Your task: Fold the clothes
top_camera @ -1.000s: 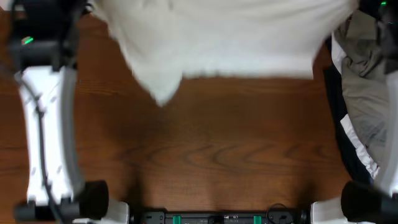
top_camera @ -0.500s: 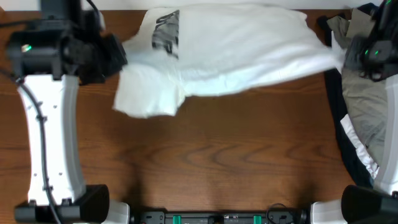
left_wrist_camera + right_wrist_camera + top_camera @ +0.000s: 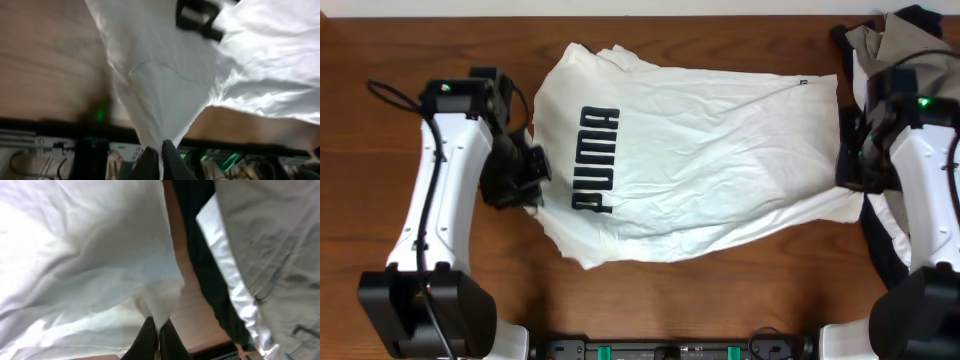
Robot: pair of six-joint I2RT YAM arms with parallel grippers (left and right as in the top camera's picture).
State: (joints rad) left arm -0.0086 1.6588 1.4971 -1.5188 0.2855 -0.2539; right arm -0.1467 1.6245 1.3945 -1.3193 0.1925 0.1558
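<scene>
T-shirt (image 3: pixel 720 150) of thin white cotton lies spread across the upper middle of the overhead frame, print side up, on a brown wood-grain worktop (image 3: pixel 720 300). Black block letters (image 3: pixel 595 160) run top to bottom near its left end. The cloth is soft and wrinkly, with fine creases fanning across the body. Its outline is uneven: one sleeve juts toward the lower left, and the right end is a fairly straight edge.

The left gripper (image 3: pixel 161 152) is clamped tight on a pinch of the T-shirt at its left edge. In the left wrist view the fabric narrows to a drawn peak that vanishes between the dark fingers. The right gripper (image 3: pixel 156 332) is likewise closed on the T-shirt, holding a gathered bit of cloth at the right edge.

At the right side of the frame, just beside that edge, an olive-grey garment (image 3: pixel 270 255) with a crinkled white band (image 3: pixel 225 275) lies rumpled over a black garment (image 3: pixel 200 255).
</scene>
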